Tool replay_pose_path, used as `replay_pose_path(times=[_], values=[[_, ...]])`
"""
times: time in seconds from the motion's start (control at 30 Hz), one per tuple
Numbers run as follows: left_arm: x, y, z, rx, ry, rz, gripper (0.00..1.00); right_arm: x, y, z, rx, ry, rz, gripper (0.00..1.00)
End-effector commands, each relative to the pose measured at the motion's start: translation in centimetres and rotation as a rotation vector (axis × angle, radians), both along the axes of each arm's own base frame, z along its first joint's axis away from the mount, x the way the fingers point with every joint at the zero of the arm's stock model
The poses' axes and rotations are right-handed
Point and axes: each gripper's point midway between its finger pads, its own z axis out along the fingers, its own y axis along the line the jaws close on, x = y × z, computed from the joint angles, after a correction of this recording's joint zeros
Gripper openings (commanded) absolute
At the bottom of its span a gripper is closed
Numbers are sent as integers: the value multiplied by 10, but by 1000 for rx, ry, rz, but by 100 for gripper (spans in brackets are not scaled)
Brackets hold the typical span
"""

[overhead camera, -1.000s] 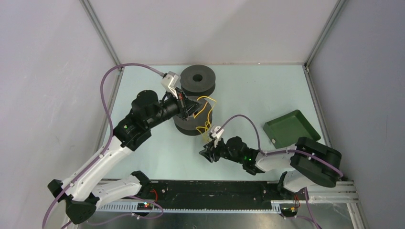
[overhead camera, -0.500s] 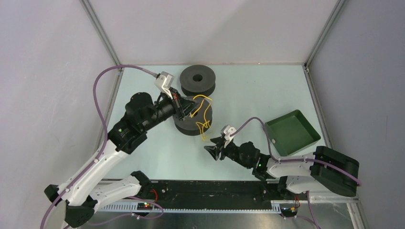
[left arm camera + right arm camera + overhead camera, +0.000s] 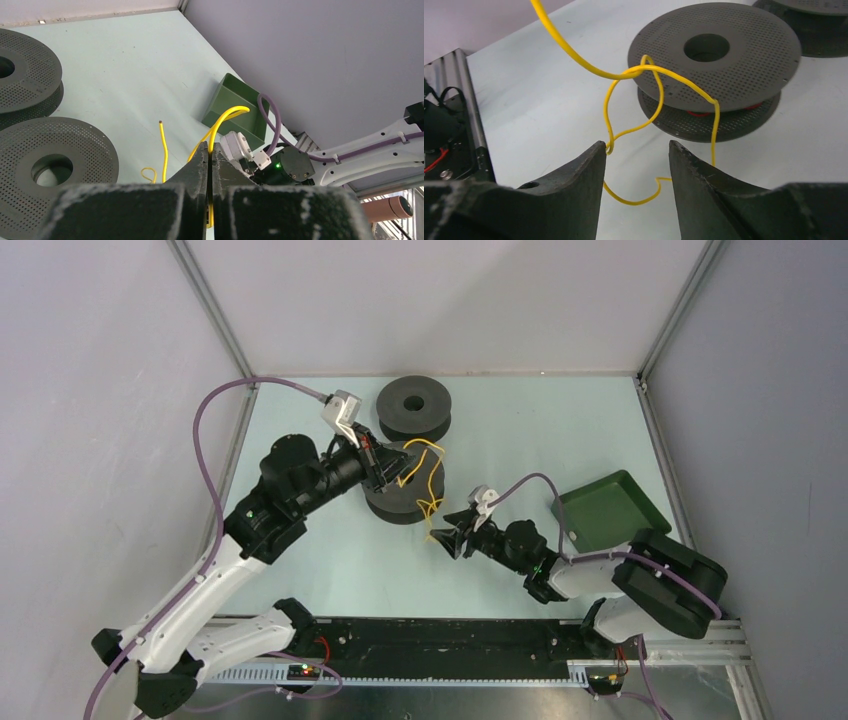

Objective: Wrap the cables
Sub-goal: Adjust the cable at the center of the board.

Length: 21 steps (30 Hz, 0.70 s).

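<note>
left gripper (image 3: 210, 152) — clamped on the yellow cable (image 3: 432, 472), mid-frame over the near spool (image 3: 400, 508) | right gripper (image 3: 636, 150) — jaws apart, a yellow loop between them | red cable (image 3: 696, 114) — wound under that spool's top flange

Back left on the table (image 3: 540, 430), the far spool (image 3: 414, 405) sits right behind the near spool (image 3: 395, 505). The left gripper (image 3: 385, 468) is over the near one, pinching the cable (image 3: 432, 475). It loops down in front, between the spread jaws of the right gripper (image 3: 452, 537). The tray (image 3: 610, 510) lies off to the right.
</note>
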Motion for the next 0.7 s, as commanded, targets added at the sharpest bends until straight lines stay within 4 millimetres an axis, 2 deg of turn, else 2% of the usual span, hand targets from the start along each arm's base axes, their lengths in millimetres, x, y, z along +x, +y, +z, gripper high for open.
replay_pose_path(times=[0.0, 0.13, 0.27, 0.33, 0.5, 0.57, 0.63, 0.67], values=[[-4, 2, 6, -24, -8, 2, 0, -1, 24, 40, 126, -69, 77, 53], [-3, 3, 6, -26, -5, 5, 0, 2, 33, 43, 151, -62, 88, 52], [-3, 4, 6, -27, -6, 12, 0, 2, 37, 47, 180, -47, 94, 47], [-3, 5, 5, -27, -6, 17, 0, 2, 38, 51, 197, -43, 100, 40], [-2, 4, 5, -32, 3, 18, 0, 0, 41, 52, 204, -27, 106, 37], [-2, 4, 5, -35, 7, 20, 0, 2, 40, 49, 204, -13, 91, 31], [-2, 4, 4, -32, 7, 20, 0, 3, 39, 51, 216, 3, 81, 15], [-1, 6, 2, -26, 2, 28, 0, 2, 39, 52, 220, 13, 80, 3]])
